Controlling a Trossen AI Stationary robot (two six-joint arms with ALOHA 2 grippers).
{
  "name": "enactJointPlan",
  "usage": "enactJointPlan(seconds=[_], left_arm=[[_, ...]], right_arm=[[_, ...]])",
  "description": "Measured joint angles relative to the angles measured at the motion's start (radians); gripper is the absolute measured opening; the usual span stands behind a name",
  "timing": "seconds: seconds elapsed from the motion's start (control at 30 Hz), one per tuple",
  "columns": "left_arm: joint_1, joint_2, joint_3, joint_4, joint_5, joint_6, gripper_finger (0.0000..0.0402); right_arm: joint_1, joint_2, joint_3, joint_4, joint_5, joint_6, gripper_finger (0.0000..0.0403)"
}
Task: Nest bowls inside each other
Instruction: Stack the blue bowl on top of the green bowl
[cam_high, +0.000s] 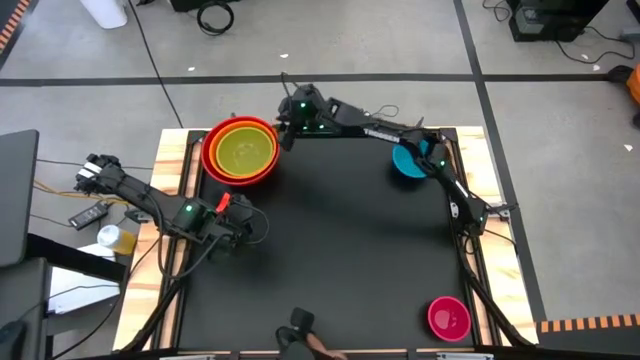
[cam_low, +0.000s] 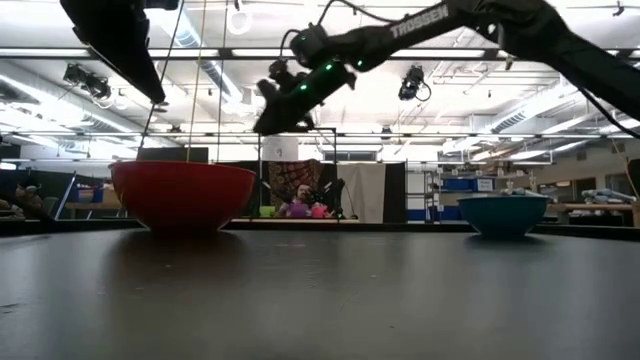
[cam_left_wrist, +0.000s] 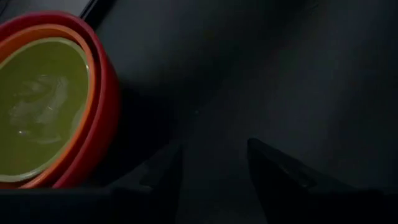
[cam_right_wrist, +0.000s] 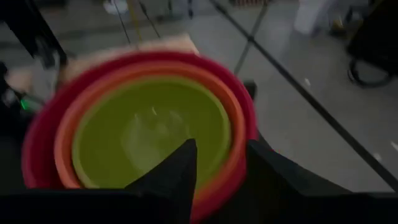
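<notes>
Three bowls sit nested at the mat's far left: red (cam_high: 208, 152) outermost, orange (cam_high: 262, 172) in it, yellow-green (cam_high: 243, 150) innermost. My right gripper (cam_high: 284, 127) hangs open above the stack's right rim; in its wrist view the fingers (cam_right_wrist: 180, 165) stand over the red rim (cam_right_wrist: 245, 112), apart from it. The blue bowl (cam_high: 406, 163) rests on the mat at the far right, partly under my right arm. Near the right front corner sits the pink bowl (cam_high: 449, 317). My left gripper (cam_high: 246, 226) hovers open over bare mat, nearer than the stack (cam_left_wrist: 43, 99).
The black mat (cam_high: 330, 260) lies bare between the stack, the blue bowl and the pink bowl. Wooden table strips (cam_high: 170, 160) border it left and right. A camera mount (cam_high: 298, 322) stands at the near edge. A person (cam_low: 300, 205) sits in the room far behind.
</notes>
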Motion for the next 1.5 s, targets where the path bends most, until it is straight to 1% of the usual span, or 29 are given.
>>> enactJointPlan(seconds=[0.2, 0.33, 0.47, 0.57, 0.63, 0.73, 0.8, 0.93, 1.07, 1.2, 1.33, 1.5], left_arm=[[0.004, 0.000, -0.086, 0.069, -0.013, 0.017, 0.0181], [0.037, 0.000, -0.161, 0.128, -0.013, 0.036, 0.0181], [0.097, 0.000, -0.225, 0.229, -0.008, 0.162, 0.0181], [0.155, 0.000, -0.265, 0.369, 0.046, 0.321, 0.0181], [0.193, 0.000, -0.284, 0.456, 0.094, 0.422, 0.0181], [0.238, 0.000, -0.308, 0.561, 0.152, 0.541, 0.0181], [0.263, 0.000, -0.320, 0.603, 0.174, 0.601, 0.0181], [0.300, 0.000, -0.327, 0.601, 0.185, 0.670, 0.0181], [0.328, 0.000, -0.327, 0.609, 0.185, 0.738, 0.0181], [0.362, 0.000, -0.327, 0.652, 0.185, 0.797, 0.0181], [0.391, 0.000, -0.327, 0.726, 0.185, 0.845, 0.0181], [0.420, 0.000, -0.327, 0.805, 0.198, 0.917, 0.0181]], right_arm=[[-0.047, -0.085, 0.000, -0.270, -0.001, -0.064, 0.0147], [-0.083, -0.123, 0.000, -0.474, -0.022, -0.099, 0.0147], [-0.106, -0.155, 0.000, -0.759, -0.032, -0.137, 0.0146], [-0.112, -0.163, -0.004, -0.965, -0.031, -0.147, 0.0146], [-0.112, -0.177, -0.030, -1.039, -0.024, -0.146, 0.0146], [-0.113, -0.231, -0.119, -1.041, -0.018, -0.130, 0.0145], [-0.117, -0.283, -0.209, -1.023, -0.015, -0.098, 0.0145], [-0.123, -0.437, -0.458, -0.926, 0.043, -0.041, 0.0145], [-0.129, -0.617, -0.724, -0.771, 0.098, 0.020, 0.0145], [-0.130, -0.746, -0.941, -0.656, 0.147, 0.064, 0.0145], [-0.131, -0.806, -1.099, -0.584, 0.196, 0.113, 0.0145], [-0.137, -0.826, -1.207, -0.557, 0.287, 0.152, 0.0145]])
